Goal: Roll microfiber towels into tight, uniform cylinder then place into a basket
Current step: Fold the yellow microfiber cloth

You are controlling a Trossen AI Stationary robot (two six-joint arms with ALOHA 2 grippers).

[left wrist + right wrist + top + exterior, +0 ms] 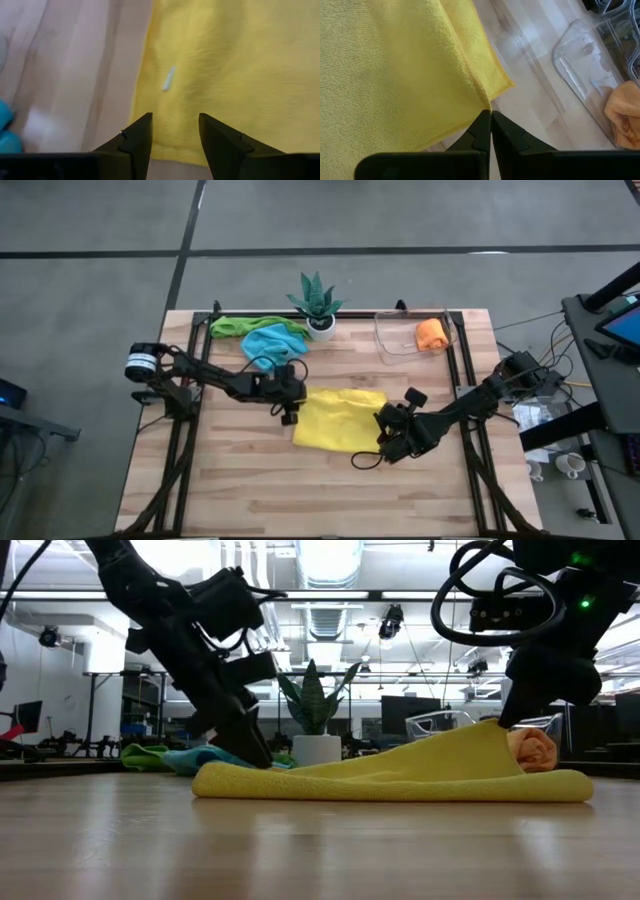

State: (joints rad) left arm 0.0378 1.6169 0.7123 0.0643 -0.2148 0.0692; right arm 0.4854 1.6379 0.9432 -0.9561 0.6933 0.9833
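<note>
Overhead, a wooden table (250,490) holds a yellow towel (340,420); right gripper (491,117) pinches its edge, left gripper (175,132) open over it. Low view reveals an office, basket (400,340) behind.

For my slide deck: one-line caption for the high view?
Left gripper open at yellow towel's edge; right gripper pinches its opposite edge.

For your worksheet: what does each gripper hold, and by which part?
The right gripper pinches the yellow towel by its edge, lifting it. The left gripper holds nothing, open over the towel's opposite edge.
</note>
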